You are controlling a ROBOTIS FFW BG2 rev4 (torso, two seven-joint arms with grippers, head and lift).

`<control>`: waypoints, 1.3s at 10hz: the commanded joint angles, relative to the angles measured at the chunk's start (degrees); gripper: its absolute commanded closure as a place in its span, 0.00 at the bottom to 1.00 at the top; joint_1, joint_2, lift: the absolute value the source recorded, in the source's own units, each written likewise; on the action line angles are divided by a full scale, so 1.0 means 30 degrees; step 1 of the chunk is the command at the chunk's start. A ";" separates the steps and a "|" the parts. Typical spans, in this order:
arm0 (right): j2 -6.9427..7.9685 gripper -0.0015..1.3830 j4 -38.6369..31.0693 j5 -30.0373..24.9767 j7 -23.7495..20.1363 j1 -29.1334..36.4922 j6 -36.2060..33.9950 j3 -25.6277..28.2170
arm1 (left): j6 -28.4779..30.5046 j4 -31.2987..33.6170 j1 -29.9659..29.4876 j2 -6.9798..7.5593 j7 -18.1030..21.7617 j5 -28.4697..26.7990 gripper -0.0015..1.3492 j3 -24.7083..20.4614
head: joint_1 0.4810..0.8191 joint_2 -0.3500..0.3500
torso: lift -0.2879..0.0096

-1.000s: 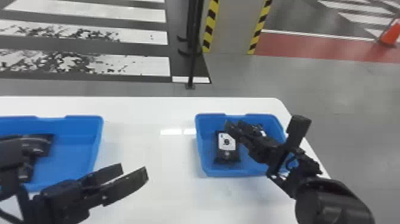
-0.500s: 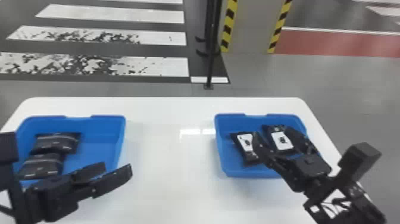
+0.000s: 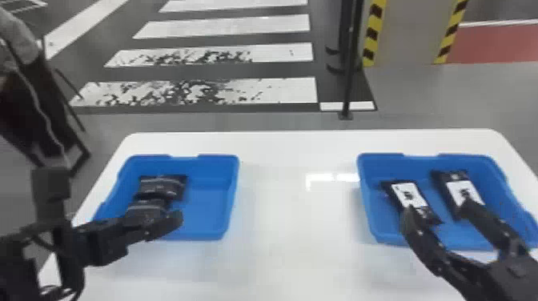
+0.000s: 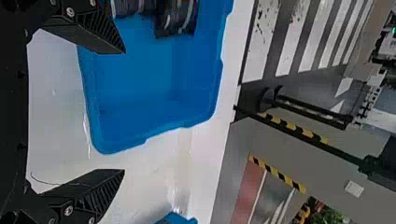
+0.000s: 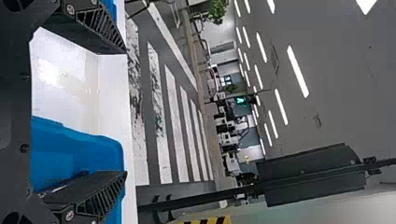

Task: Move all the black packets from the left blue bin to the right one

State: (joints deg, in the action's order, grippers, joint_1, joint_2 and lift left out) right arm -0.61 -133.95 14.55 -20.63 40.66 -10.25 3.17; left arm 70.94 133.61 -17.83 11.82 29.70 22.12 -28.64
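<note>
At the left bin (image 3: 206, 210) on the white table (image 3: 284, 248), I have two black packets in view, a far packet (image 3: 163, 187) and a near packet (image 3: 146, 207). They lie in the bin's left half, one beyond the other, long axes running roughly side to side. My left gripper (image 4: 124, 112) is the nearer hand, low at the bin's front, its two fingers spread wide with nothing between them. In the head view it covers part of the near packet; the far one lies past the fingers.

The left wrist view puts both packets off to the left of the gripper's centre line, so I judge the coming move turns on a shift left and forward, then a turn to set the fingers across the packets' short side. Closing without that shift could catch the bin wall.

Across the table, my right gripper (image 3: 437, 209) stands wide and empty over the right bin (image 3: 384, 168), where two more packets (image 3: 410, 195) lie. Whether its tips touch them, I cannot tell.
</note>
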 commanded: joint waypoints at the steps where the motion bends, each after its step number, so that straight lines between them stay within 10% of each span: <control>1: 0.0115 0.08 -0.0326 0.0330 -0.0007 0.0788 -0.0005 -0.0371 | 0.0539 -0.1389 0.1070 0.0425 0.0001 -0.1166 0.11 -0.0432 | 0.63 0.78 | 0.50; 6: 0.0115 0.08 -0.0420 0.0711 -0.0007 0.1116 -0.0661 -0.0561 | 0.1055 -0.6264 0.4680 0.1334 0.0001 -0.3984 0.11 -0.0166 | 0.63 1.00 | 0.50; 13: 0.0115 0.08 -0.0186 0.1321 -0.0182 0.1069 -0.1317 -0.0714 | 0.1570 -1.2780 0.9555 0.1334 -0.1083 -0.6307 0.12 0.1929 | 0.63 1.00 | 0.50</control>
State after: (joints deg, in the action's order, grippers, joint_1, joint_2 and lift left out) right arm -0.26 -134.55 18.41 -21.16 43.92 -14.08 1.08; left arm 75.32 97.01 9.93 15.79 26.45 3.36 -23.55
